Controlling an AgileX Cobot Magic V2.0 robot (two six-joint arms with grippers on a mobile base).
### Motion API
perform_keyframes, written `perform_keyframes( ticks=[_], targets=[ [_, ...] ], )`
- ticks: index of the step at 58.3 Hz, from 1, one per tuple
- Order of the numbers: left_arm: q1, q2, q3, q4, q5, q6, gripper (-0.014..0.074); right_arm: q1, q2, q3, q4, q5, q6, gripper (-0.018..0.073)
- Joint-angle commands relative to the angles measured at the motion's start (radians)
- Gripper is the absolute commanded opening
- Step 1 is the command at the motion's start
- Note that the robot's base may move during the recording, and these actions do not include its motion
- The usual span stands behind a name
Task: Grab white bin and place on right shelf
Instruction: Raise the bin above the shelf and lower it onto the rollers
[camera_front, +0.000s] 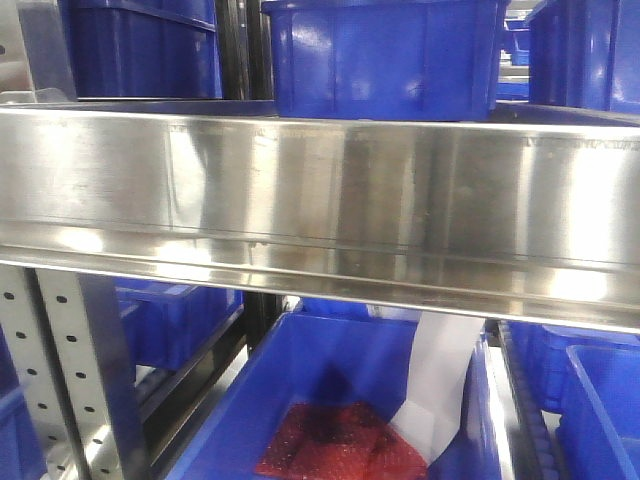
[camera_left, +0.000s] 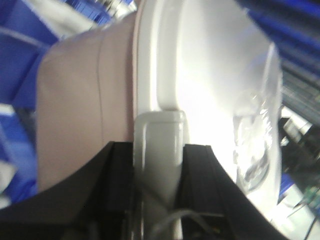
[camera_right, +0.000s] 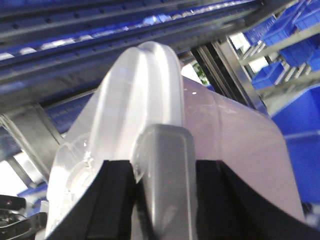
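The white bin fills both wrist views. Its pale pink side (camera_left: 75, 110) and white inside (camera_left: 210, 65) show in the left wrist view, and its rim and side (camera_right: 235, 145) in the right wrist view. My left gripper (camera_left: 159, 150) is shut on the rim at one end of the bin. At the other end my right gripper (camera_right: 164, 167) is shut on the rim. The shelf's broad shiny steel rail (camera_front: 320, 190) spans the front view. The bin does not show in that view.
Blue crates (camera_front: 385, 55) stand on the steel shelf. Below it, a blue crate (camera_front: 300, 400) holds a red mesh bag (camera_front: 340, 445) and a white sheet (camera_front: 440, 380). A perforated upright post (camera_front: 60, 380) stands at the left. More blue crates (camera_right: 295, 30) and steel rails (camera_right: 100, 45) lie beyond the bin.
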Motion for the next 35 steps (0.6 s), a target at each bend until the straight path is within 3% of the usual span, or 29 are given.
perform_keyframes(
  ticks=[1, 8, 21, 35],
  targets=[
    [-0.052, -0.018, -0.04, -0.006, 0.179, 0.045, -0.0118, 0.034, 0.006, -0.036, -0.054, 0.214, 0.009, 0.006],
    [-0.056, 0.021, -0.04, 0.0, 0.184, 0.045, -0.0118, 0.034, 0.048, -0.027, -0.105, 0.229, 0.04, 0.006],
    [-0.09, 0.09, -0.04, 0.053, 0.175, 0.045, -0.0118, 0.034, 0.132, 0.048, -0.107, 0.26, 0.04, 0.006],
    [-0.099, 0.117, -0.04, 0.055, 0.151, 0.045, -0.0114, 0.034, 0.192, 0.064, -0.108, 0.297, 0.04, 0.006]
  ],
)
